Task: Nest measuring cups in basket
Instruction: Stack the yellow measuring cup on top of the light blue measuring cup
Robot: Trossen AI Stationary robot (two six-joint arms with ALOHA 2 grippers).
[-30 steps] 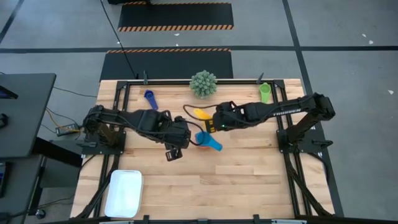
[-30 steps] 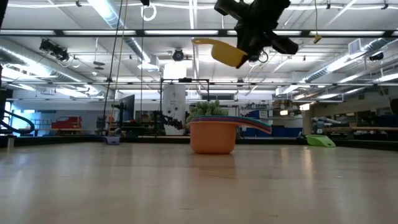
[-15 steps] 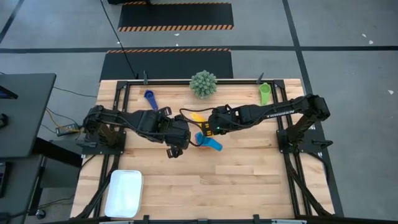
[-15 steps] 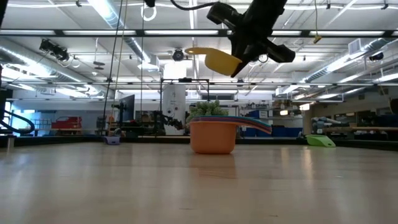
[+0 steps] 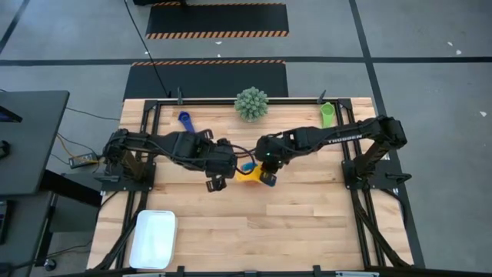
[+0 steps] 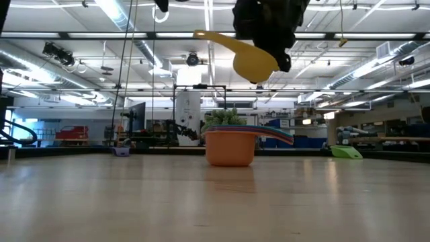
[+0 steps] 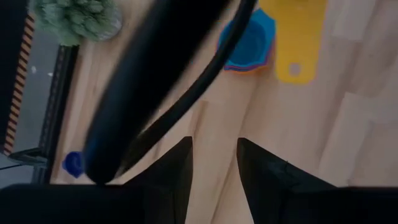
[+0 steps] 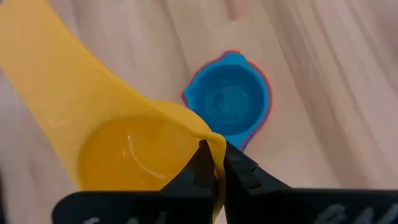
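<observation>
you're mid-carry with the yellow cup (image 8: 124, 149): the right gripper (image 8: 213, 163) has its fingers pinched tight on the cup's rim and holds it in the air, just above and slightly to one side of the nested stack (image 6: 232, 144) in the middle of the table (image 5: 307, 215). in the right wrist view the stack's top cup (image 8: 229, 102) is light blue, with a red rim showing under it; the low view shows an orange cup on the outside. judging by this, the step in hand is dropping yellow into that stack, and the stack itself is not yet in the basket (image 5: 154, 238), which sits well apart at the near left corner of the table.

for the next move you need the yellow bowl centred over the blue mouth and level, then lowered before you let go; its long handle sticks out sideways, so mind where it swings.

the left gripper (image 7: 213, 163) hangs just beside the stack, fingers partly apart and holding nothing, so the two arms are close together here. room is tight on that side. the dark blue cup (image 5: 184, 119), the green cup (image 5: 328, 115) and the spiky plant (image 5: 251, 103) sit along the far edge, clear of your path.
</observation>
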